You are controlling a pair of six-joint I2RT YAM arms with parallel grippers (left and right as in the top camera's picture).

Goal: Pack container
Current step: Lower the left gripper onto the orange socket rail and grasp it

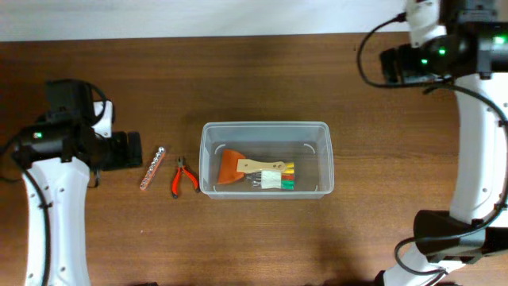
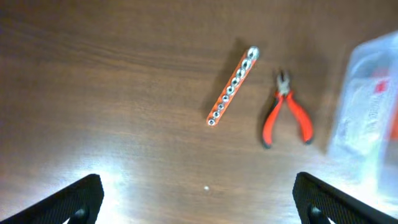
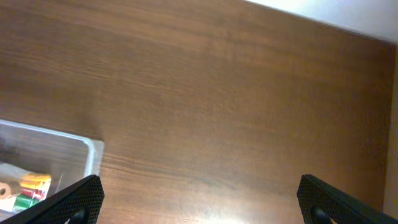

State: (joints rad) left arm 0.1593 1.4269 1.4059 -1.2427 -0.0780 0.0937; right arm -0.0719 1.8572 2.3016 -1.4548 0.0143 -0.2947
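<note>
The clear plastic container (image 1: 266, 159) sits mid-table; inside lie an orange scraper with a wooden handle (image 1: 238, 166) and a set of coloured pieces (image 1: 279, 176). Left of it on the wood lie red-handled pliers (image 1: 184, 177) and an orange socket rail (image 1: 152, 168). In the left wrist view the socket rail (image 2: 232, 87) and pliers (image 2: 285, 111) lie ahead of my open left gripper (image 2: 200, 199), the container (image 2: 370, 99) at the right edge. My right gripper (image 3: 199, 199) is open over bare table at the back right, with a container corner (image 3: 68, 158) at the left.
The brown wooden table (image 1: 262, 87) ends at a pale strip along the back (image 1: 198, 16). The left arm (image 1: 55, 159) stands at the left side, and the right arm (image 1: 476, 143) runs down the right side.
</note>
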